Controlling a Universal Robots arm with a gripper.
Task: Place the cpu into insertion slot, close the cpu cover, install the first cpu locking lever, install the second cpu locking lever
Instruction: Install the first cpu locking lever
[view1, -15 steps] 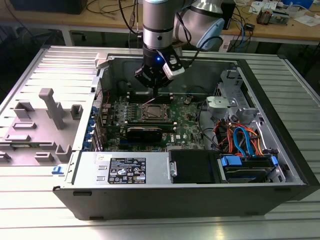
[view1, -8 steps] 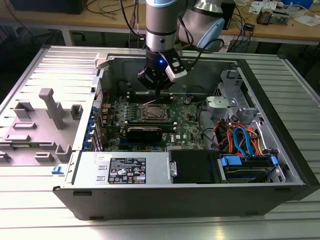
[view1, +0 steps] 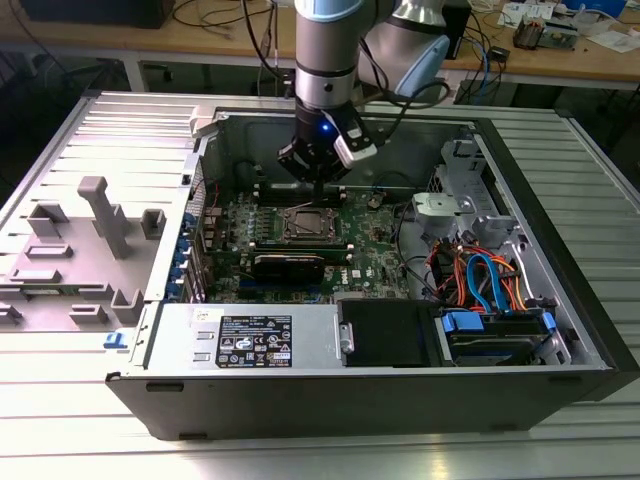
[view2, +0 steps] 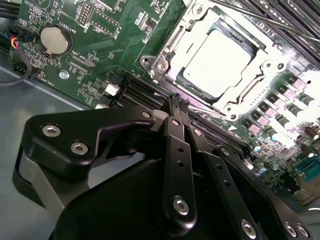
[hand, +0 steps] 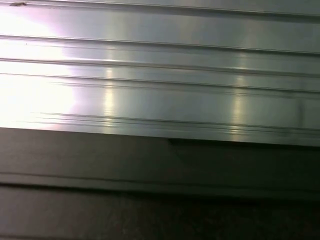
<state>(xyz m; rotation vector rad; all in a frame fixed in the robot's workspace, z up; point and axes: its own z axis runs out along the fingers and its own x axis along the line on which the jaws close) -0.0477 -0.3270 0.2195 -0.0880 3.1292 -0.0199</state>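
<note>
Claw pinched together, holding nothing, hovering just beside the insertion slot (cpu seated, cpu cover down).

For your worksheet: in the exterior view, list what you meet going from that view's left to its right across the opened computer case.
Grey plastic brackets on the removed side panel → green motherboard → cpu in the insertion slot, with the hand above it → orange and blue cables → case's right wall.
</note>
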